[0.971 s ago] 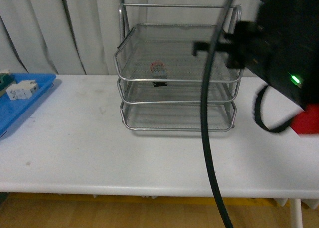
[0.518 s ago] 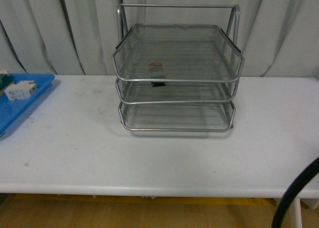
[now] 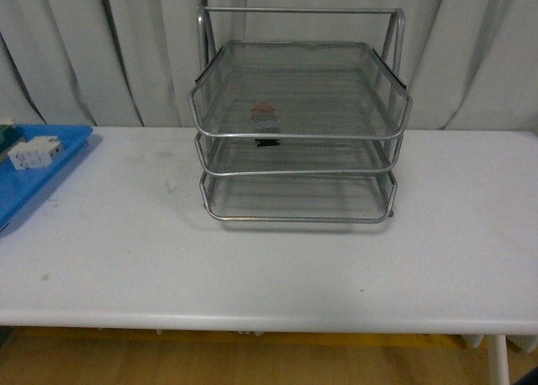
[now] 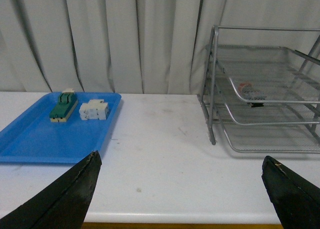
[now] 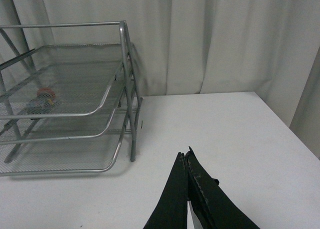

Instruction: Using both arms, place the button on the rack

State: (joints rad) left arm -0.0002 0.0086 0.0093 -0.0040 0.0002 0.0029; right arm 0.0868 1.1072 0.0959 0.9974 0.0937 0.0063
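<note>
The button, red cap up, lies in the middle tier of the silver wire rack at mid table. It also shows through the mesh in the left wrist view and in the right wrist view. Neither arm shows in the front view. My left gripper is open and empty, held above the table's front edge, facing the rack. My right gripper is shut on nothing, above the table to the right of the rack.
A blue plastic tray lies at the table's left end with a white block in it. The left wrist view shows the tray holding a green block and the white block. Grey curtains hang behind.
The right arm with its cable filled the right of the front view a second ago. It has withdrawn out of that view. The button rests in the middle tier throughout.
</note>
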